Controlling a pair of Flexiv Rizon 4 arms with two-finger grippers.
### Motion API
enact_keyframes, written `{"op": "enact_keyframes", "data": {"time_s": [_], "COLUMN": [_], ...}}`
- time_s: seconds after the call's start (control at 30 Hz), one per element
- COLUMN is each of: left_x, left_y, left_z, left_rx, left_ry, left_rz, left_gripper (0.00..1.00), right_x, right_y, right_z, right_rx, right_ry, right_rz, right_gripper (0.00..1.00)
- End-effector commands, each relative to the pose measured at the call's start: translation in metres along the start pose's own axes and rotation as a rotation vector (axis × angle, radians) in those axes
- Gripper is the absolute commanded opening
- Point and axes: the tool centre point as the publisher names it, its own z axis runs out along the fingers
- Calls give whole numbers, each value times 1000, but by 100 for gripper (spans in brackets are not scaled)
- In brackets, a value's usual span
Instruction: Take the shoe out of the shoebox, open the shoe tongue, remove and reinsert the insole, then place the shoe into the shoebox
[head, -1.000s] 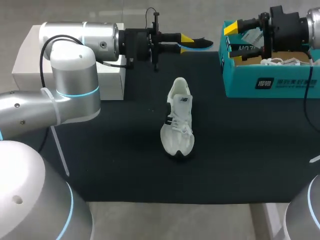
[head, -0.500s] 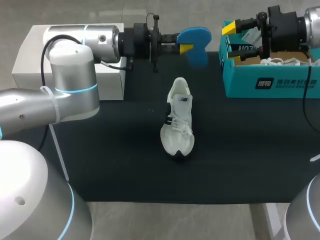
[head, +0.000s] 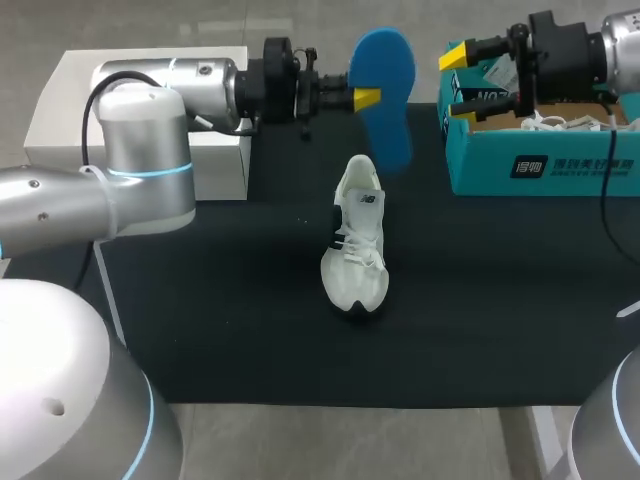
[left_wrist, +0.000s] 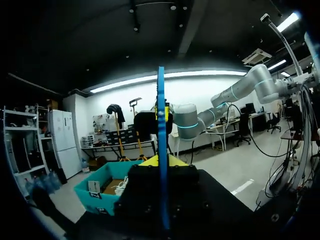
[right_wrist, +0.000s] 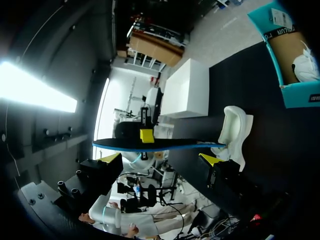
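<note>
Insole (head: 385, 65) rotated broadside, left pincer (head: 368, 97) clamped on it; right pincer (head: 458, 80) apart above shoebox (head: 585, 168) with printed side label (head: 528, 166).

white box (head: 55, 125): at mat's rear-left corner | black mat (head: 250, 330): spread over table

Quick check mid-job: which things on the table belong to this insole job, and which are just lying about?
Belongs to the job:
- blue insole, held above the table in the left gripper
- white shoe, lying on the mat
- teal shoebox, with the open right gripper at its end

Just lying about:
- white box by the left arm
- black mat
</note>
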Motion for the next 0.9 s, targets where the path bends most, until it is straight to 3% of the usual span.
{"op": "enact_keyframes", "data": {"time_s": [0.03, 0.43, 0.47, 0.53, 0.67, 0.9], "left_x": [0, 0, -2, -5, -4, -3], "left_y": [-5, -5, -4, 0, 0, -1], "left_z": [-2, -2, -3, -3, -7, -8], "left_rx": [-98, -98, -75, -129, 34, 24], "left_ry": [46, 46, 33, 26, 81, 103], "left_rz": [-247, -247, -324, -523, -813, -806], "left_gripper": [0, 0, 0, 0, 0, 0], "right_x": [-1, 0, 0, -1, -1, 0], "right_y": [5, 2, 2, 1, -1, -2], "right_z": [4, 0, -1, -3, -3, -1], "right_rx": [10, 4, 1, -5, -10, 0], "right_ry": [-2, 4, 4, 5, 8, 14], "right_rz": [1, 12, 14, 17, 23, 24], "right_gripper": [100, 100, 100, 100, 100, 100]}}
